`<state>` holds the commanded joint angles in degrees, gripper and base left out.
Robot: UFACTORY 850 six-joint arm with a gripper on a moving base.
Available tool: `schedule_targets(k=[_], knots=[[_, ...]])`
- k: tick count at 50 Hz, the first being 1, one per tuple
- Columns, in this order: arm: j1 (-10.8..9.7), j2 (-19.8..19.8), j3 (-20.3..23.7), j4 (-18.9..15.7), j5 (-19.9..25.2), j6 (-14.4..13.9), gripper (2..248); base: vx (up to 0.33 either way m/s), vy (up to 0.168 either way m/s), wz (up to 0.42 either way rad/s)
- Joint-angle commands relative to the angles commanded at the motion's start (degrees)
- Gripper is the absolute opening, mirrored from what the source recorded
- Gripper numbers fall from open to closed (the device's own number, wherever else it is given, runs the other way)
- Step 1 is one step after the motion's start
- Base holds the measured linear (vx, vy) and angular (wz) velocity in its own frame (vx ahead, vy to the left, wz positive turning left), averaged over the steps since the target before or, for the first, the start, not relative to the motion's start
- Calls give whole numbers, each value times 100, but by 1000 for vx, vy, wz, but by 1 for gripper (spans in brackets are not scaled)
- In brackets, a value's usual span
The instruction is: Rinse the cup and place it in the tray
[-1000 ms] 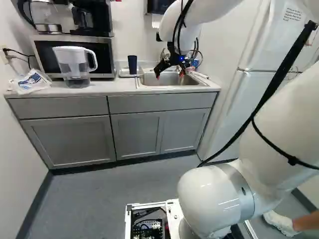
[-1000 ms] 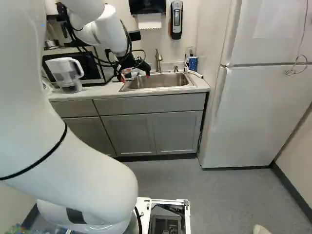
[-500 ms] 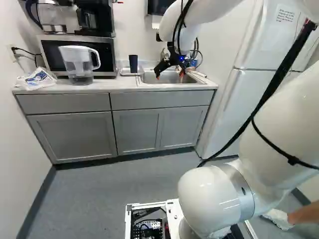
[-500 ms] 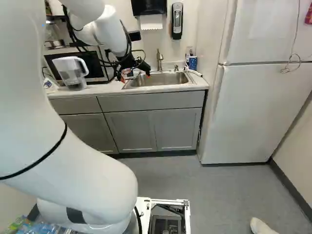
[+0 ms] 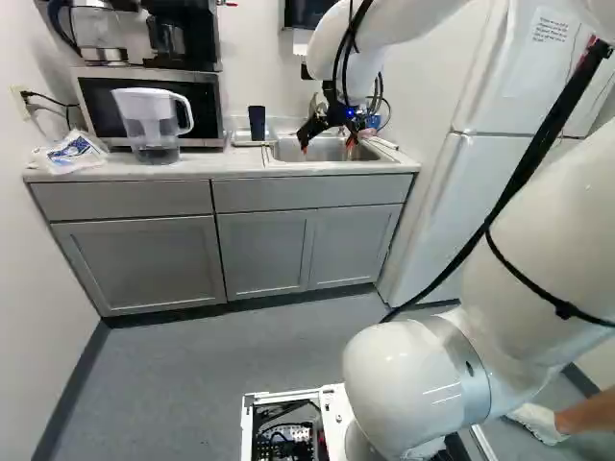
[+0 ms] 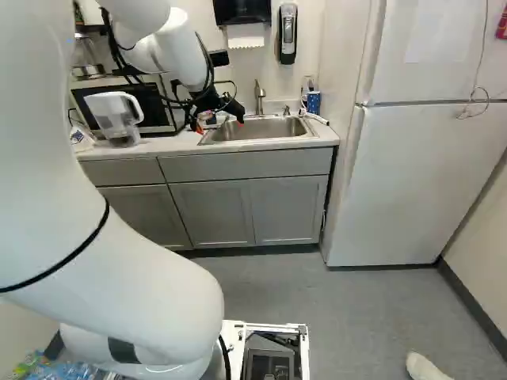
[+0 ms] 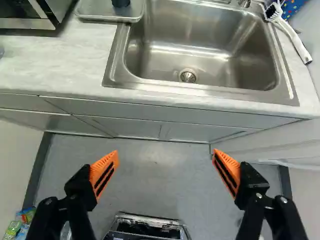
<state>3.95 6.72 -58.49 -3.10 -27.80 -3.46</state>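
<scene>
In the left base view my gripper [image 5: 328,144] hangs in front of the sink [image 5: 336,154], its fingers wide apart. The wrist view shows the gripper [image 7: 165,153] open above the floor just short of the counter, nothing between its orange pads. A dark blue cup [image 5: 257,123] stands on a flat metal tray [image 5: 240,140], left of the sink. Only the cup's lower end [image 7: 121,2] shows in the wrist view, on the tray [image 7: 107,11]. The sink basin [image 7: 200,45] holds nothing visible but its drain.
A water pitcher [image 5: 151,125] and a microwave [image 5: 96,91] stand left of the tray. Behind the sink rises the faucet [image 6: 259,96]. A brush [image 7: 295,42] and a blue patterned cup [image 6: 314,103] are at its far side, near the fridge [image 6: 428,174].
The base has moved: counter and cabinets have shifted rightward and slightly upward in the left base view, mostly in the earlier half-second. The arm keeps its pose, and its gripper has stayed open.
</scene>
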Motion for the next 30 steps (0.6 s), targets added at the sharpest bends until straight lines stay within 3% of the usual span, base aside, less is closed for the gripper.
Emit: schedule_targets(k=[30], knots=[[-17, 41, 235, 14, 342, 15, 247, 0, 0, 0]])
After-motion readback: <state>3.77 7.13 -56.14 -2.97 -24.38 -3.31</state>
